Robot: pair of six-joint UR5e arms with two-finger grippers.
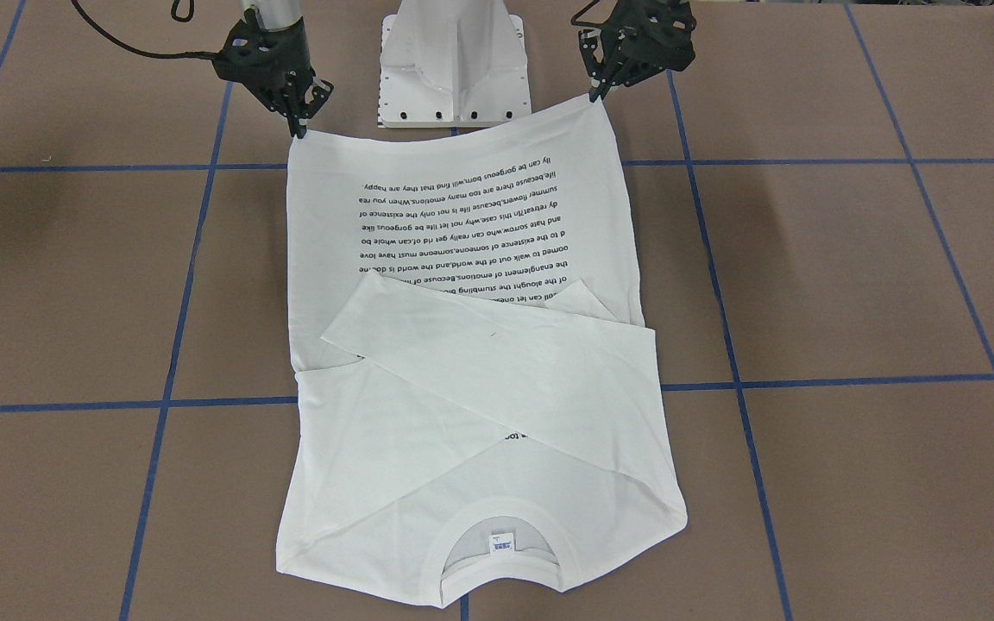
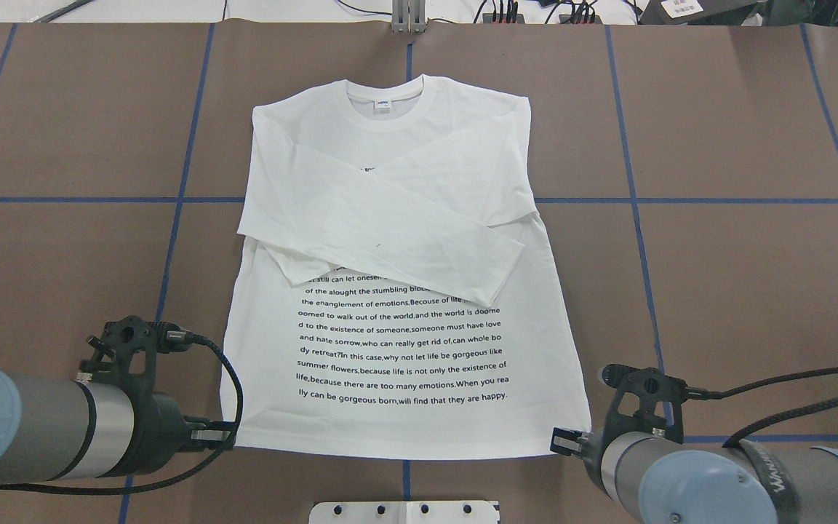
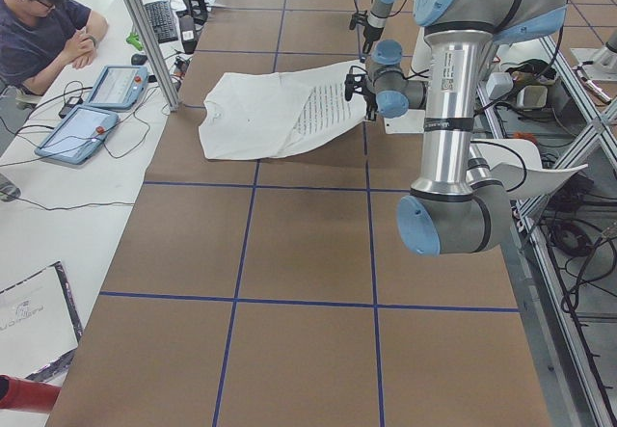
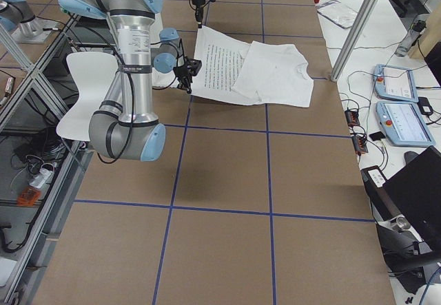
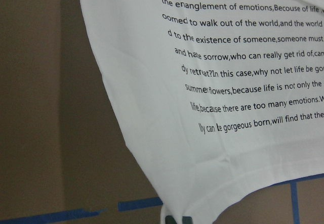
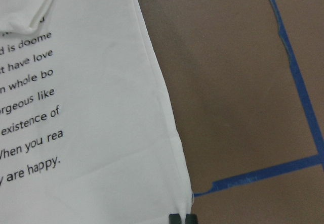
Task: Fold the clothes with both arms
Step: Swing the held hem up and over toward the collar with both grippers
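Shirt [image 2: 404,342]: laid print-up on the table [image 2: 717,291] at the centre of the overhead view, with the collar [image 2: 385,98] at the top.
Sleeves [image 2: 390,233]: crossed over the chest, so that one compact panel is left to fold.
Left gripper [image 2: 224,435]: pinched narrowly on the lower-left hem corner.
Right gripper [image 2: 563,441]: pinched likewise on the lower-right corner.
Hem [image 2: 404,450]: raised slightly at both corners, judged ready to be carried toward the collar.

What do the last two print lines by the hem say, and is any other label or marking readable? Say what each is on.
T-shirt, second-last print line: "life,because there are too many emotions.When you rea"
T-shirt, last print line: "lly can be gorgeous born,will find that they are happy."
Neck label: too small to read.
Black band on right arm: lettering cut off, unreadable.
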